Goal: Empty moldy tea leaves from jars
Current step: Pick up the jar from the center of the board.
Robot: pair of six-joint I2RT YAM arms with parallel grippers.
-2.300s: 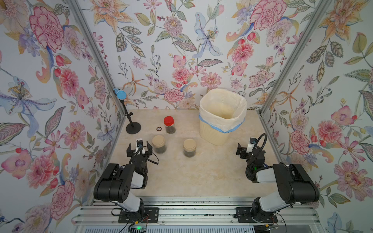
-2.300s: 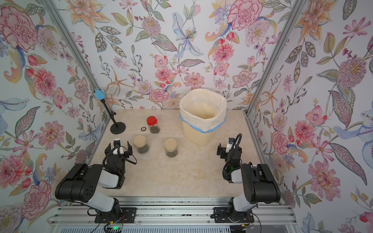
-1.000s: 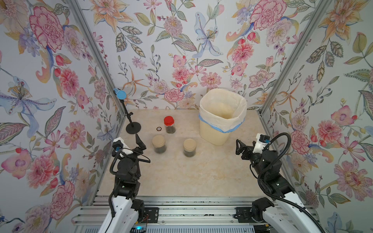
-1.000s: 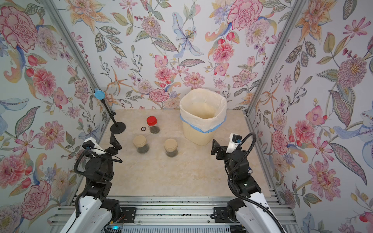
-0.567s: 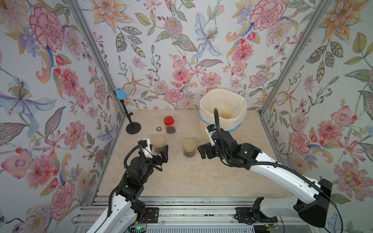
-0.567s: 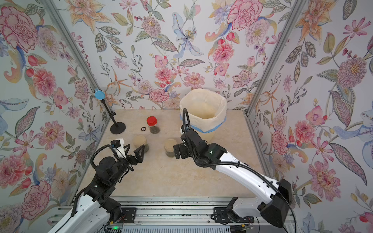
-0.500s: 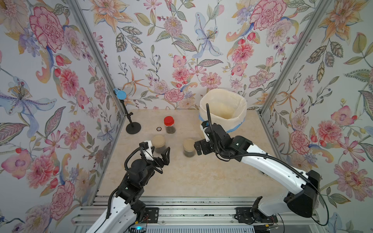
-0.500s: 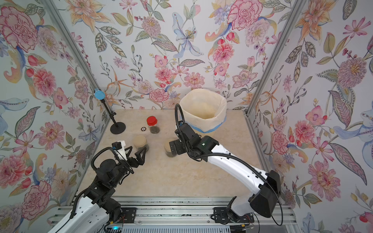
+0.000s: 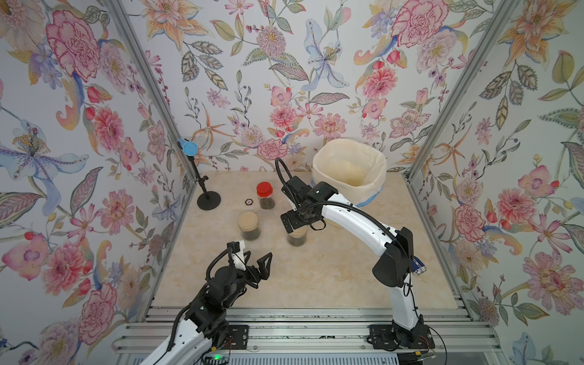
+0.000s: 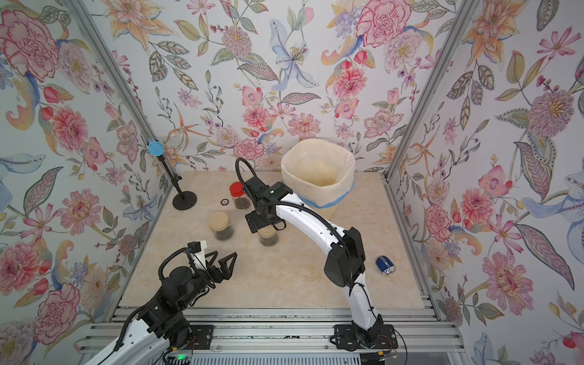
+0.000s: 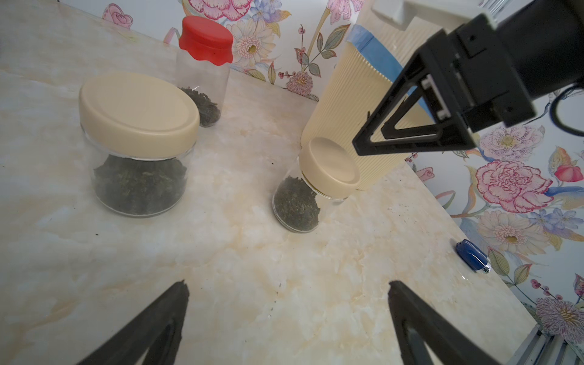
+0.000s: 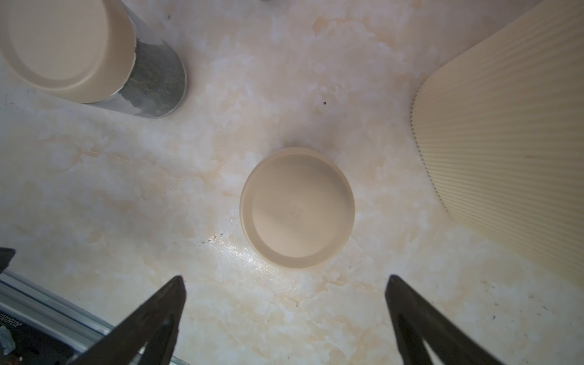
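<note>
Three clear jars with dark tea leaves (image 11: 139, 186) stand mid-table. The red-capped jar (image 9: 264, 196) (image 10: 238, 196) is farthest back. In front of it are the left beige-lidded jar (image 9: 248, 226) (image 11: 139, 142) and the right beige-lidded jar (image 9: 297, 237) (image 10: 268, 237) (image 11: 316, 183). My right gripper (image 9: 297, 221) (image 12: 284, 279) hangs open, pointing down just above the right jar's lid (image 12: 297, 208), not touching it. My left gripper (image 9: 257, 259) (image 11: 287, 284) is open and empty, low over the table in front of the left jar.
The cream ribbed bin (image 9: 379, 177) (image 12: 505, 158) with a white liner stands back right, close behind the right jar. A black stand (image 9: 208, 202) with a blue disc is back left, with a small ring (image 9: 248, 201) beside the red-capped jar. A small blue object (image 10: 385, 265) lies right.
My right arm has swung in from the right side and now reaches over the right beige-lidded jar. My left arm has moved toward the front of the table and a little right. Both grippers stayed open.
</note>
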